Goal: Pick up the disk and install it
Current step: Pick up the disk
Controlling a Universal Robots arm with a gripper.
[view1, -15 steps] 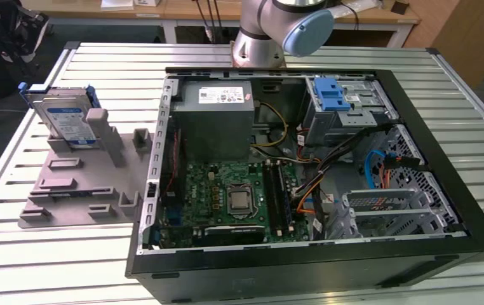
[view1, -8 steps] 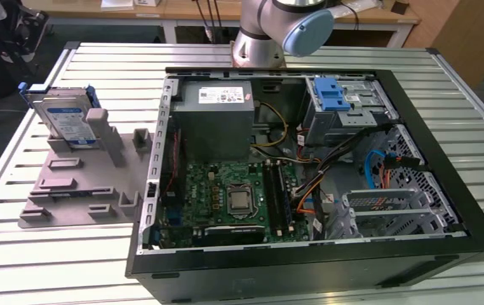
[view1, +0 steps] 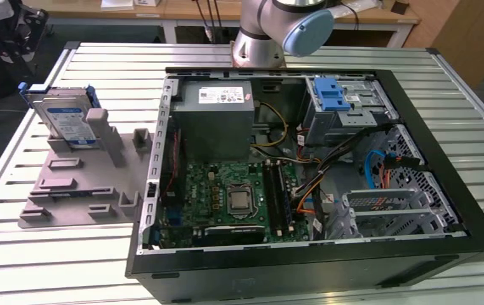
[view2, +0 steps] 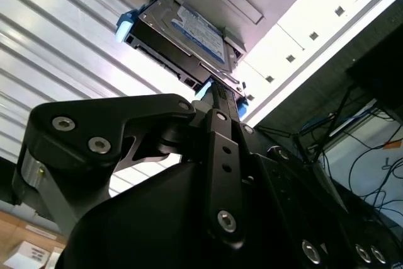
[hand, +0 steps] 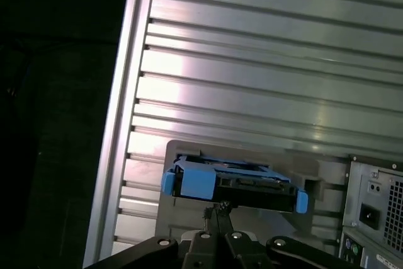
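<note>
Leaning near-upright in slot of matte grey moulded holder (view1: 81,184), disk (view1: 66,121) sits on ribbed aluminium table (view1: 47,254), toward exterior view's left of open black computer case (view1: 310,270). Flat silver-grey slab, white-and-blue label, smooth blue plastic frame round edges. In both wrist views, black jointed gripper (view2: 220,89) (hand: 217,208) points at disk's dark narrow edge. Fingertips seem pressed together, nothing held. Contact with disk hard to judge.
</note>
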